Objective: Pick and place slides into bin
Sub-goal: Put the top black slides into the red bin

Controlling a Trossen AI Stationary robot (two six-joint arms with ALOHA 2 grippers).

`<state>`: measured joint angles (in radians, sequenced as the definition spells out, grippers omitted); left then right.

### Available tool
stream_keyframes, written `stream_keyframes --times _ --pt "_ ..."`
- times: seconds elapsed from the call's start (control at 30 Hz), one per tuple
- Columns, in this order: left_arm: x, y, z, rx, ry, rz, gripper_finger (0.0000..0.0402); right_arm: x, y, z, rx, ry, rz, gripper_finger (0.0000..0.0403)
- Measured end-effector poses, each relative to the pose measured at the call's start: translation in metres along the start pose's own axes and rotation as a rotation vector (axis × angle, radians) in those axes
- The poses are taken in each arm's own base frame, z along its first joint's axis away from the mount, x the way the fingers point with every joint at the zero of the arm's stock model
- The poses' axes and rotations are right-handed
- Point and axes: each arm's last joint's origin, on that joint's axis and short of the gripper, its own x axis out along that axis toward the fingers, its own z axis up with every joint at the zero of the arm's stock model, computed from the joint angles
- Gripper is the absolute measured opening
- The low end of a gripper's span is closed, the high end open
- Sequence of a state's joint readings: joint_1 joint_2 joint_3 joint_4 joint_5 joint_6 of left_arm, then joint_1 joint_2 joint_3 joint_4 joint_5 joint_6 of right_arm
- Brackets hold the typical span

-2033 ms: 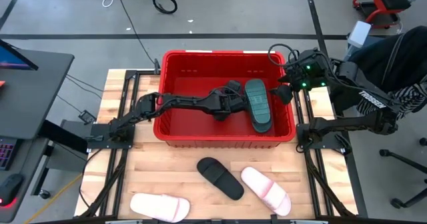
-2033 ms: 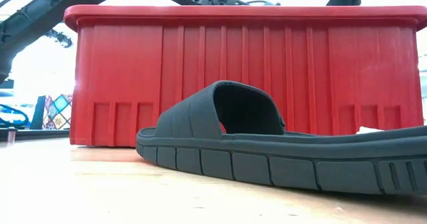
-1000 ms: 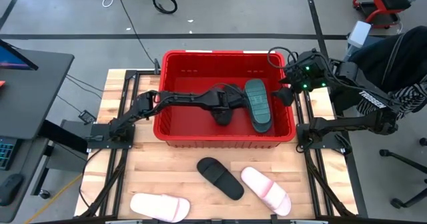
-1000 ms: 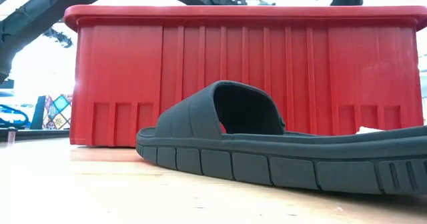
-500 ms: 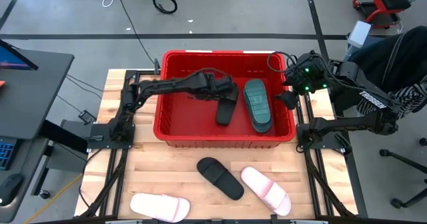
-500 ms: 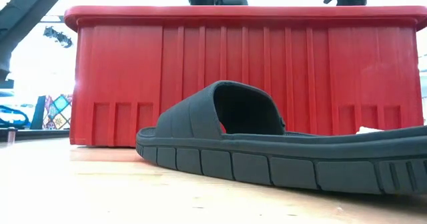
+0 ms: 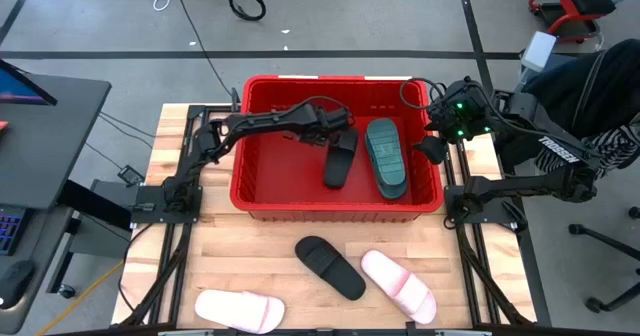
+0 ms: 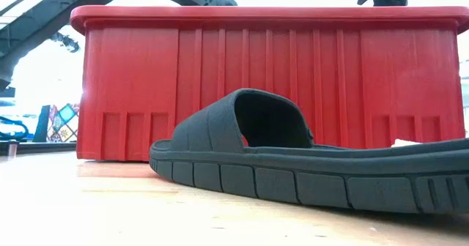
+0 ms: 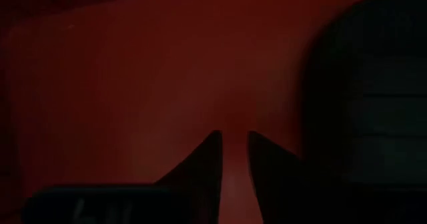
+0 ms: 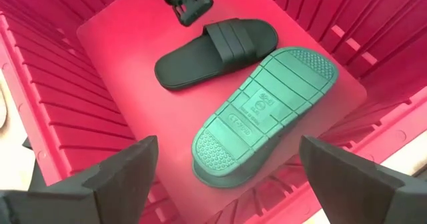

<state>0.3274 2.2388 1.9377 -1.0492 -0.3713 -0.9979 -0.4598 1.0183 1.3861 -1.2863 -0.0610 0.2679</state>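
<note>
A: Where do the slides stand?

B: Two lie in the bin (image 7: 262, 84): a black slide (image 7: 340, 162) strap up, and a teal slide (image 7: 386, 158) sole up just beside it. A second ago the black one was under the left gripper (image 7: 343, 126); now it rests free on the floor and the arm has drawn back toward the far wall, fingers narrow, holding nothing.

A: So that one is placed?

B: I judge so. Left on the table: another black slide (image 7: 329, 267) and two pale slides (image 7: 398, 285), (image 7: 240, 309).

A: And the right gripper (image 10: 227, 177)?

B: Fingers wide, empty, over the bin's right rim. No second teal slide shows; the left wrist view is too dark to read
</note>
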Motion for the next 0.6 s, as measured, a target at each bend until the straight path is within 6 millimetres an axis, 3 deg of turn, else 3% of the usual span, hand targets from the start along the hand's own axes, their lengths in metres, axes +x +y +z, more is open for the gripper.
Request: stream_keyframes --times 0.2,0.6 --pt "0.018 -0.006 -0.006 0.044 -0.008 0.026 0.0055 0.000 0.000 0.000 0.022 0.000 0.001 0.0368" --pt "0.032 -0.026 -0.014 0.119 0.050 -0.136 0.0058 0.000 0.001 0.000 0.003 0.007 0.023 0.0368"
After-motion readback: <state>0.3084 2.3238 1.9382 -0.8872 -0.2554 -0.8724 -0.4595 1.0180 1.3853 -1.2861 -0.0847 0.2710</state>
